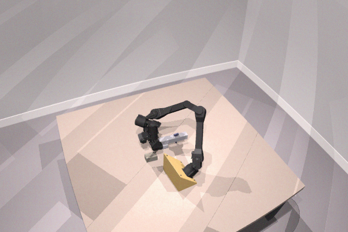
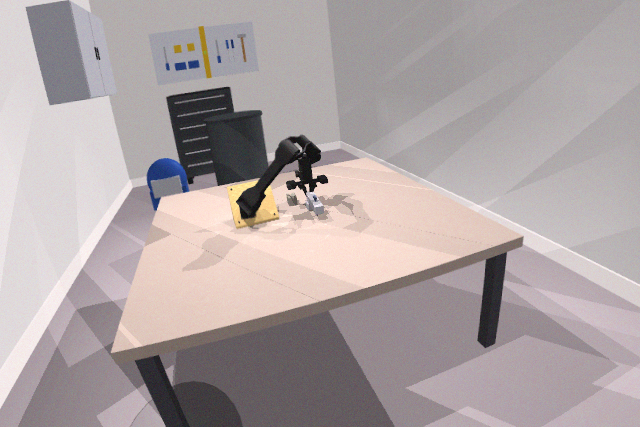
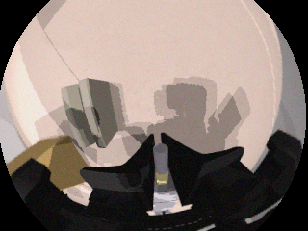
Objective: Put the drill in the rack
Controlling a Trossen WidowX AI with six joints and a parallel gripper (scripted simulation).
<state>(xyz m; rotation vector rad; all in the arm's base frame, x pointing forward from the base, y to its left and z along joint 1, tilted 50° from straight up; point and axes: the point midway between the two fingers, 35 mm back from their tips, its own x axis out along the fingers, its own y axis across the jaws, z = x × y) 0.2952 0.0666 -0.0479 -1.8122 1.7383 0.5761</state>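
The drill (image 3: 161,155), a grey cylinder with a yellow band, stands between the fingers in the wrist view. My gripper (image 1: 154,151) (image 2: 309,192) (image 3: 157,137) is shut on it and points down at the end of the pale grey fixture (image 1: 181,137) (image 2: 318,208) (image 3: 165,203). A dark blue part (image 1: 175,134), which looks like the key, sits on top of the fixture. The lower end of the drill is hidden, so I cannot tell how deep it sits. The rack (image 1: 151,157) (image 2: 292,199) (image 3: 107,111), a small grey-green grooved block, lies beside the gripper and holds nothing visible.
The yellow wedge-shaped mount (image 1: 174,174) (image 2: 267,201) (image 3: 67,166) under the arm's base stands near the rack and rises above it. The arm arches over from this mount. All stand on the pale table (image 1: 112,139) (image 2: 310,267).
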